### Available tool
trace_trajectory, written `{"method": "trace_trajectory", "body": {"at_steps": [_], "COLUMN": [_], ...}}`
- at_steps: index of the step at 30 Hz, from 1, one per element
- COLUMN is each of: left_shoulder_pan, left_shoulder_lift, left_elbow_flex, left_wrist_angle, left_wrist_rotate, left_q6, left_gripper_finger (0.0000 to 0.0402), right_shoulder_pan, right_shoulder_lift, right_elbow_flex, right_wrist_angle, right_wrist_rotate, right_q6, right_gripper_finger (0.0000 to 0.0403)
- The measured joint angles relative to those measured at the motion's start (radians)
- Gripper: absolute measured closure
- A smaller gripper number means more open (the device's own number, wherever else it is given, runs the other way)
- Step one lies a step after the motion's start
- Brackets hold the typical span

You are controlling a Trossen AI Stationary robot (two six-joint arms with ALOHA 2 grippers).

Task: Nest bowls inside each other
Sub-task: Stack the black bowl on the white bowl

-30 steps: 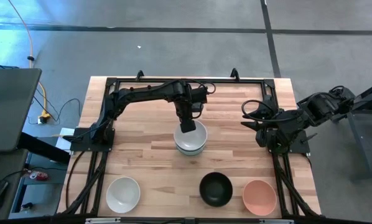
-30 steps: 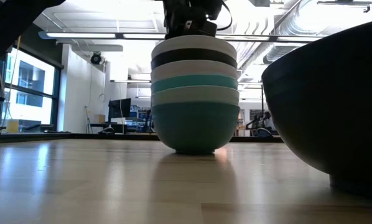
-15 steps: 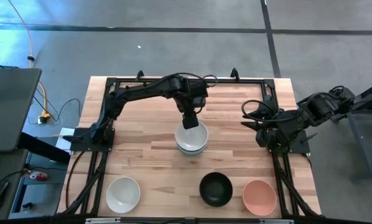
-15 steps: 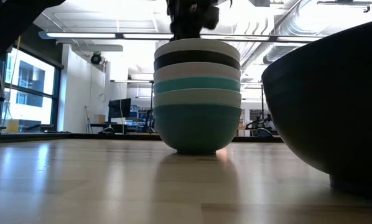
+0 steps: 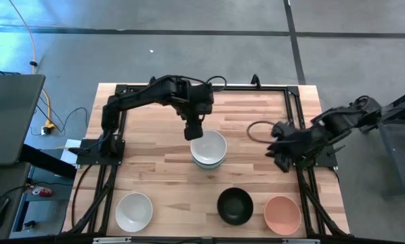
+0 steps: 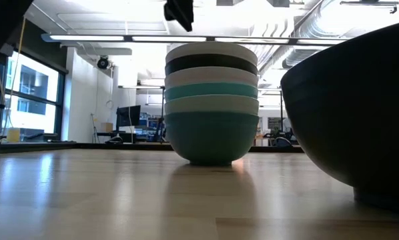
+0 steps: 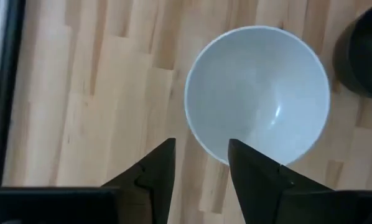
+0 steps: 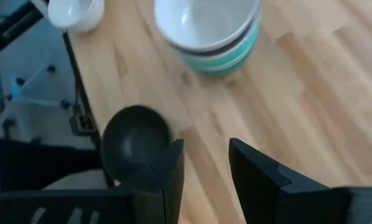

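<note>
A stack of several nested bowls (image 5: 208,149) stands on its teal bottom bowl at the table's middle, with a white bowl (image 7: 257,93) on top; the low view shows its bands (image 6: 211,100). My left gripper (image 5: 193,129) hangs open above the stack's far-left side, clear of it, and shows again in its wrist view (image 7: 201,162). My right gripper (image 5: 278,146) is open at the table's right side, pointing down toward the table's middle and empty (image 8: 206,155). A white bowl (image 5: 134,211), a black bowl (image 5: 235,205) and a salmon-pink bowl (image 5: 282,214) stand apart along the near edge.
A black frame (image 5: 189,87) runs around the table's far and side edges. The near black bowl (image 6: 353,113) fills the right of the low view. Bare wood lies left and right of the stack.
My left gripper has opened and let go of the top white bowl's rim, then risen and drawn toward the table's far-left. The white bowl stays nested on the stack. My right gripper has rolled its wrist and shifted lower and toward the table's near edge.
</note>
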Motion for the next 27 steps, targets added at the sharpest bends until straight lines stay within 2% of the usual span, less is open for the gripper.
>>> {"method": "trace_trajectory", "body": {"at_steps": [5, 10, 27], "left_shoulder_pan": [-0.006, 0.006, 0.069], "left_shoulder_lift": [-0.067, -0.122, -0.325], "left_elbow_flex": [-0.001, -0.001, -0.001], "left_wrist_angle": [0.000, 0.000, 0.000], "left_wrist_rotate": [-0.123, -0.176, -0.216], "left_q6": [-0.019, -0.022, 0.034], "left_gripper_finger": [0.0264, 0.0264, 0.0264], "right_shoulder_pan": [0.000, 0.004, 0.063], "right_shoulder_lift": [0.119, 0.250, 0.559], "right_elbow_flex": [0.000, 0.000, 0.000], "right_wrist_angle": [0.052, 0.049, 0.103], "right_wrist_rotate": [-0.105, -0.174, -0.195], "right_q6": [-0.001, -0.001, 0.150], "right_gripper_finger": [0.0284, 0.0284, 0.0284]}}
